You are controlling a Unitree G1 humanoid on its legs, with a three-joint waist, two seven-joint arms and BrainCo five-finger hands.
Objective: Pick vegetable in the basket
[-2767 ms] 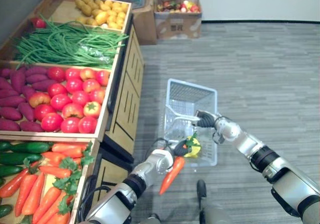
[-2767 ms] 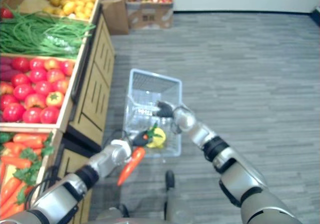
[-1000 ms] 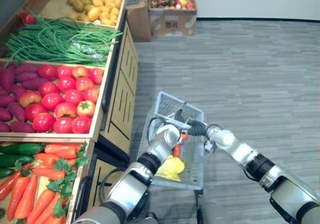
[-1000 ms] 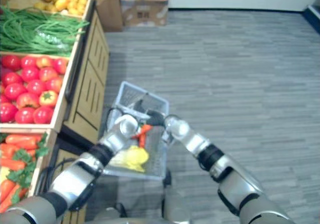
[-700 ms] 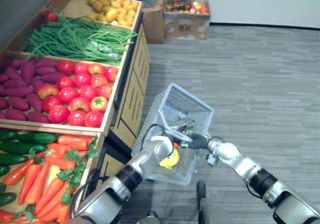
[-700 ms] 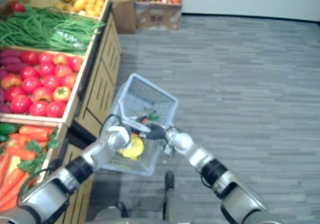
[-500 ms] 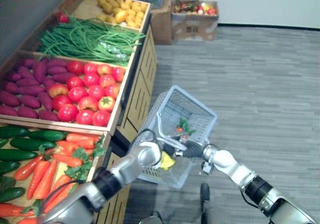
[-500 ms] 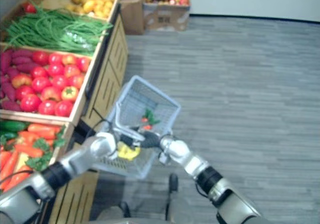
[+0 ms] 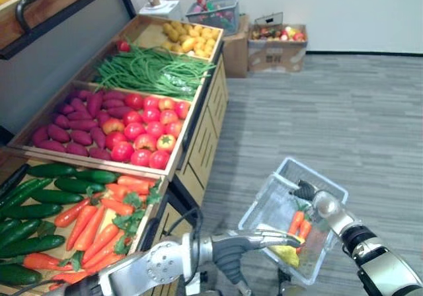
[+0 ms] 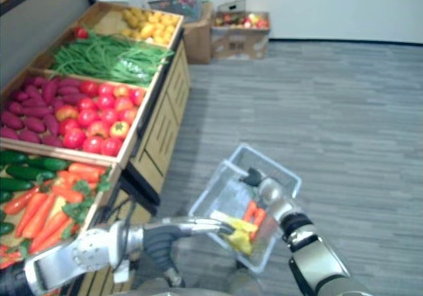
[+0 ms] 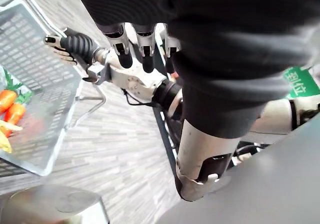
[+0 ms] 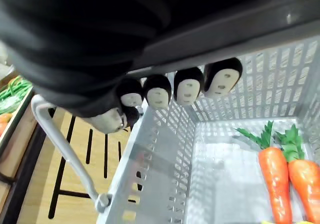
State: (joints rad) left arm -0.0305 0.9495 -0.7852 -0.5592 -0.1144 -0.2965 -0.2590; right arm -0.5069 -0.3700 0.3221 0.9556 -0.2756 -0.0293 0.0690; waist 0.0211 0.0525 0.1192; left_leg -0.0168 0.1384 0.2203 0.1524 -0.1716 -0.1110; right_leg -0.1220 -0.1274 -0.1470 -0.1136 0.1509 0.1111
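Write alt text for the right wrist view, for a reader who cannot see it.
The right hand curls its fingers round the grey handle of a pale grey plastic mesh basket. Two orange carrots with green tops lie side by side inside the basket.

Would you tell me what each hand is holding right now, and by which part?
The right hand grips the basket by its handle; the left hand is open, holding nothing.

The left hand [image 9: 231, 246] reaches in low from the lower left, silver fingers straight and level, holding nothing. The right hand [image 9: 308, 191], coming in from the lower right, curls its fingers over the basket handle [image 12: 270, 29].
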